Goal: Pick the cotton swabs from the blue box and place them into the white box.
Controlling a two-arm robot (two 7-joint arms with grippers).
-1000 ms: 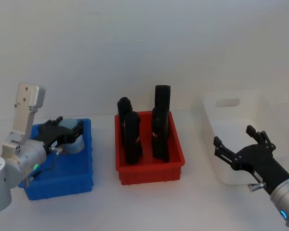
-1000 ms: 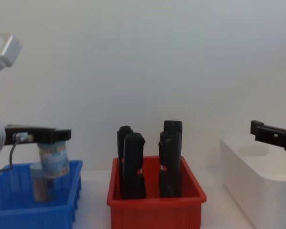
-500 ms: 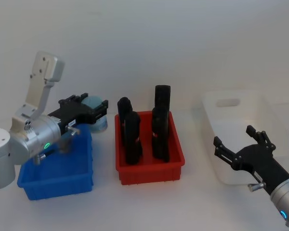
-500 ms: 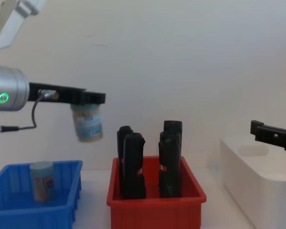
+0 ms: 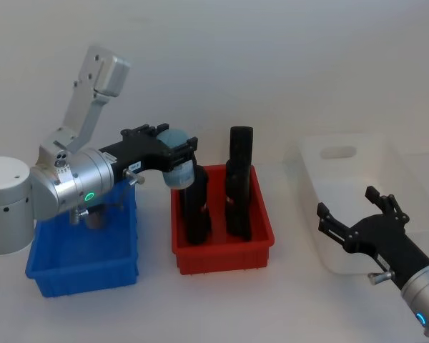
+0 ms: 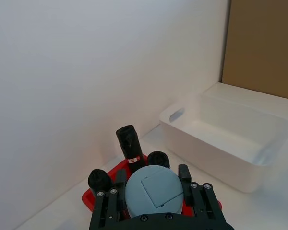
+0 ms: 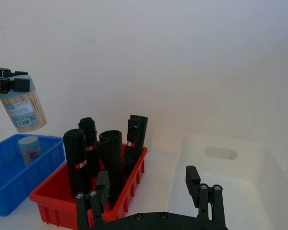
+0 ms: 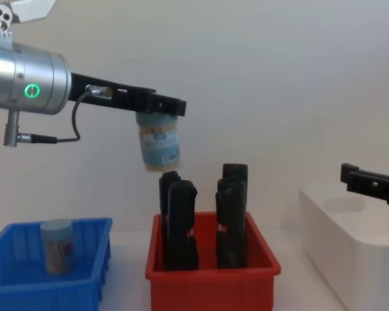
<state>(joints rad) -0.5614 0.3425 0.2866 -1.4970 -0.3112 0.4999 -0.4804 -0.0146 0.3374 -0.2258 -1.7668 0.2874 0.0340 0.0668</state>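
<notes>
My left gripper (image 5: pixel 175 148) is shut on a cotton swab jar (image 5: pixel 178 168) with a pale blue lid, holding it in the air above the left side of the red bin. In the chest view the jar (image 8: pixel 159 144) hangs from the gripper (image 8: pixel 158 107), slightly tilted, just over the black rolls. A second jar (image 8: pixel 57 245) stands upright in the blue box (image 8: pixel 26 285) at the left. The white box (image 5: pixel 343 186) stands at the right. Over its near side my right gripper (image 5: pixel 347 202) hovers open, holding nothing.
The red bin (image 5: pixel 222 251) sits between the blue box (image 5: pixel 86 266) and the white box and holds several tall black upright rolls (image 8: pixel 180 223). A plain white wall runs close behind the table.
My left gripper has lifted the jar out of the blue box and carried it up and rightward to above the red bin. The right arm has not moved.
</notes>
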